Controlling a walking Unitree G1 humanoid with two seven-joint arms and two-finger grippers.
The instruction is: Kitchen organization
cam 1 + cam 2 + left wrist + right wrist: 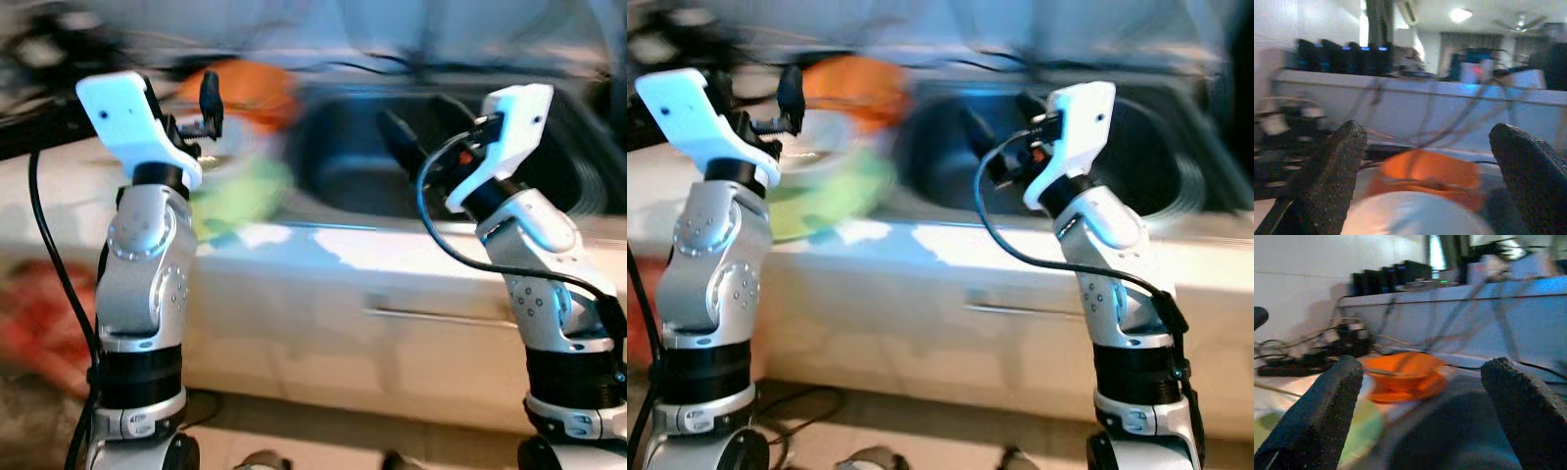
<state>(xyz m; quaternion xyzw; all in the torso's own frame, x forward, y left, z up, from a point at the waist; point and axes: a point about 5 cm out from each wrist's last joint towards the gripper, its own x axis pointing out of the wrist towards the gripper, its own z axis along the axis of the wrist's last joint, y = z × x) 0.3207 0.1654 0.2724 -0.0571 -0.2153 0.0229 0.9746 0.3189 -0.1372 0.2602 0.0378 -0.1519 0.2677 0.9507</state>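
Both sets of jaws gape wide with nothing in them, raised over the counter (323, 245) edge. Left gripper (1432, 166) looks at an orange bowl (1425, 178) with a white bowl (1410, 215) in front of it; right gripper (1422, 406) hangs by the dark sink (392, 157). Everything's blurry, so I'd guess it's still approaching. Next move probably calls for steadying up, then lowering onto the bowl. Green plate (240, 191) sits nearest the counter's edge, bowl behind, left of the sink.
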